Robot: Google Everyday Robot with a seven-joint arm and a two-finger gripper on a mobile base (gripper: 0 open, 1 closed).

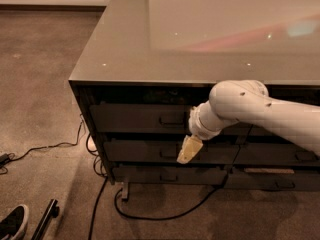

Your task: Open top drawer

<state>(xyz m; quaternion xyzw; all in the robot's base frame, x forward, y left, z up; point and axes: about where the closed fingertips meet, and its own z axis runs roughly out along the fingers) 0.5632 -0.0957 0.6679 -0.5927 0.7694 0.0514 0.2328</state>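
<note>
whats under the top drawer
Under the top drawer sit the middle drawer, then the bottom drawer. The hand hangs before the middle one, hiding part of its front.

The table (150, 49), glossy grey on top (soft reflections across it), stands on a mottled brown floor (40, 84). Black cables (160, 217) trail over the floor by its base. A dark shoe (12, 223) and a dark bar (45, 218) lie at lower left. The claw (189, 151) hangs before the table's drawer fronts.
</note>
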